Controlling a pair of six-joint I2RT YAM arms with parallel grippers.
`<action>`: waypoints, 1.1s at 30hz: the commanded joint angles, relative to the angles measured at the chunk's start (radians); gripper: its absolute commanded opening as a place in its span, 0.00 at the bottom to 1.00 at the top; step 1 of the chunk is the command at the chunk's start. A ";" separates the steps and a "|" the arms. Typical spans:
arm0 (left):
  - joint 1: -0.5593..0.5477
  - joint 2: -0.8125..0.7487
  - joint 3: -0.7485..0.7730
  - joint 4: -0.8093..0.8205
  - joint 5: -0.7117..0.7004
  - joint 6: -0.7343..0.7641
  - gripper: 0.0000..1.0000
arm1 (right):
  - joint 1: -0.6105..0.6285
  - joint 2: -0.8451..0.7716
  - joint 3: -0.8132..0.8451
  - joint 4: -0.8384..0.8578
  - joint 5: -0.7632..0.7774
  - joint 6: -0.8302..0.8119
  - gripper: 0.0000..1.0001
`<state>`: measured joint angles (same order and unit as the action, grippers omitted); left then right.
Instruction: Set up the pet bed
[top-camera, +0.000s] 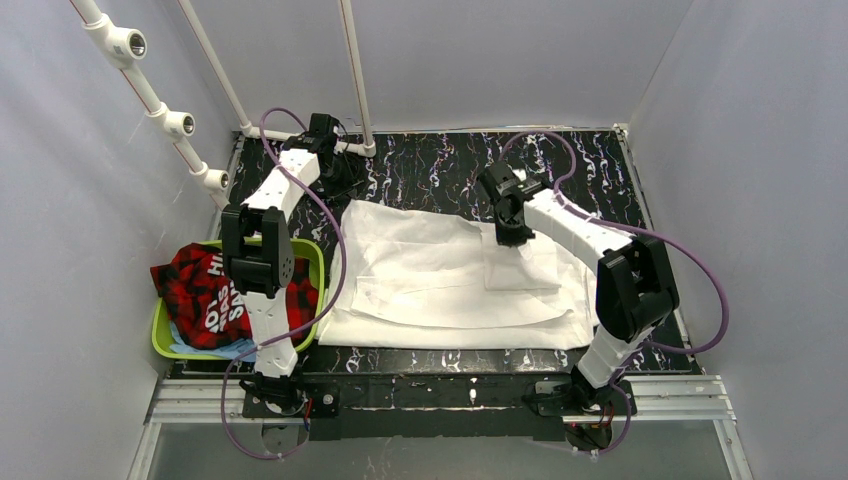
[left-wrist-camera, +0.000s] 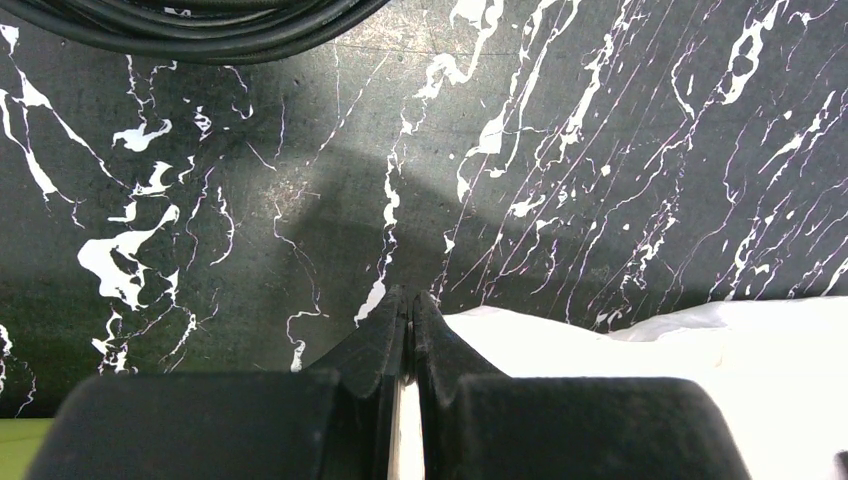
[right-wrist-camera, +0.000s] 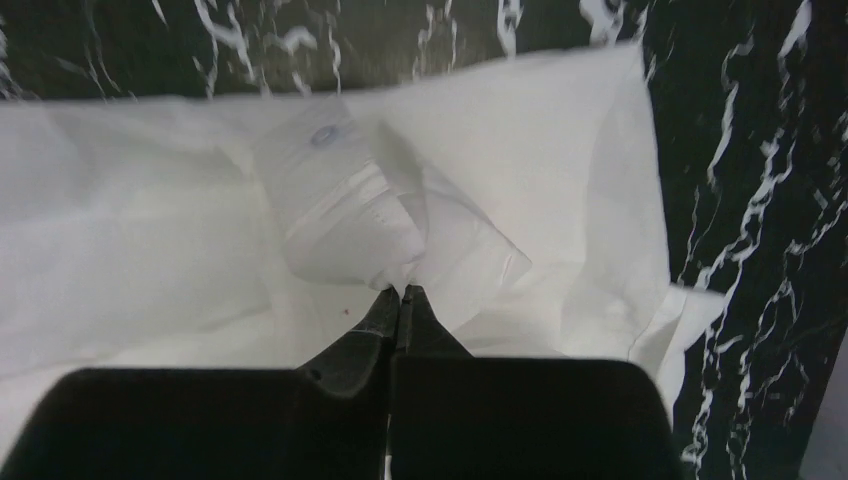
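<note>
Judging by its creases and puckers, the white sheet (top-camera: 420, 270), spread across the middle of the table (top-camera: 440, 160), is light, limp and easy to drag. A corner or hem gives the surest hold. The right gripper (right-wrist-camera: 401, 292), at two o'clock on the sheet, is pinched tight on a puckered fold of the smaller folded cloth (top-camera: 525, 270) lying there. The left gripper (left-wrist-camera: 408, 300), at eleven o'clock by the sheet's corner, has its jaws together; whether fabric sits between them I cannot tell.

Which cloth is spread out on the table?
The white sheet, flat on the marbled table; the red plaid one is bunched in the green bin.
</note>
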<state>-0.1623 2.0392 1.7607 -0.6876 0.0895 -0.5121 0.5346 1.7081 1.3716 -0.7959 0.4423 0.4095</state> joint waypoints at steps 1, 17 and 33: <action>0.024 -0.013 0.034 -0.024 0.019 0.014 0.00 | -0.046 -0.044 0.079 0.343 0.100 -0.198 0.01; 0.073 0.083 0.125 -0.070 0.113 0.073 0.00 | -0.266 0.096 0.450 0.819 -0.113 -0.463 0.01; 0.088 0.094 0.204 -0.067 0.218 0.050 0.00 | -0.367 0.034 0.523 0.835 -0.335 -0.464 0.01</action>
<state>-0.0822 2.1380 1.9404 -0.7391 0.2497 -0.4576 0.2005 1.7977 1.8412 -0.0048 0.1871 -0.0422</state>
